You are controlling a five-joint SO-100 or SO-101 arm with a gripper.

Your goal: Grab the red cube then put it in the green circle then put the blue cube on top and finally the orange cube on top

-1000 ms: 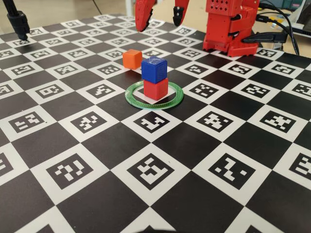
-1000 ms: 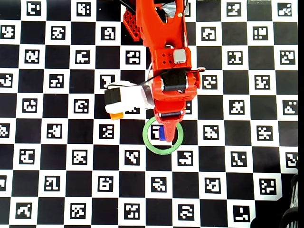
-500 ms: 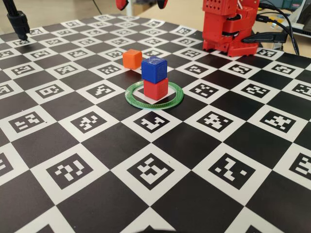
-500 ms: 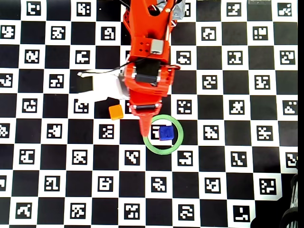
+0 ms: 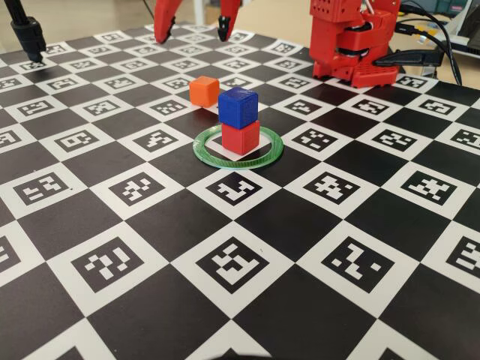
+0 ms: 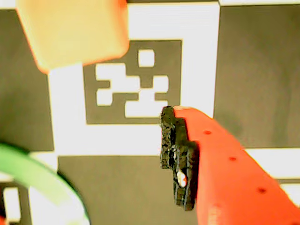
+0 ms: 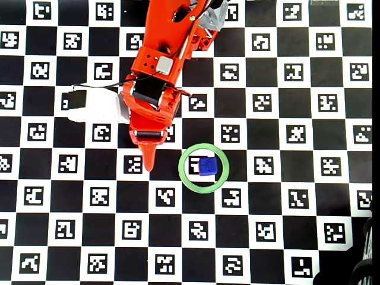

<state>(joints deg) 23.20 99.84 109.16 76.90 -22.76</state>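
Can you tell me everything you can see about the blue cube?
The blue cube is small, dark blue and matte, with fine ridges like printed plastic and rounded edges. It sits upright on top of the red cube, turned slightly against it, inside the green circle. From overhead only its blue top shows. Nothing else touches it; the gripper is elsewhere.

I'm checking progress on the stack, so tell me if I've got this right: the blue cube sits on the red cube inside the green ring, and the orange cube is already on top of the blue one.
Not quite. The blue cube does sit on the red cube inside the green ring, but the orange cube is not on top. The fixed view shows it on the board behind the stack.
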